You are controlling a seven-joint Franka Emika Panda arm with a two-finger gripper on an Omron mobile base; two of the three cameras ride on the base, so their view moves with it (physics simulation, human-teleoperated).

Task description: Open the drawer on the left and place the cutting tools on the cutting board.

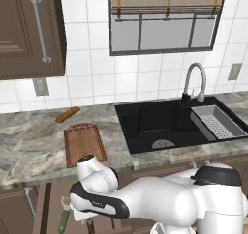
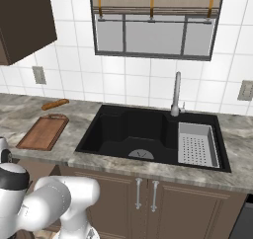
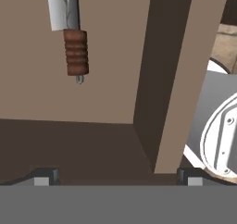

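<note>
With the drawer open, the gripper, jaws fully apart and empty, hovers inside it; the brown-handled knife lies ahead-left, requiring advance before closing on it.

There are no words, numbers, labels or signs to read in any of the pictures. The cutting board is plain wood with no writing on it. The knife in the drawer has a bare blade and a ribbed brown handle with no brand. The wall tiles and cabinet doors are blank too.
</note>
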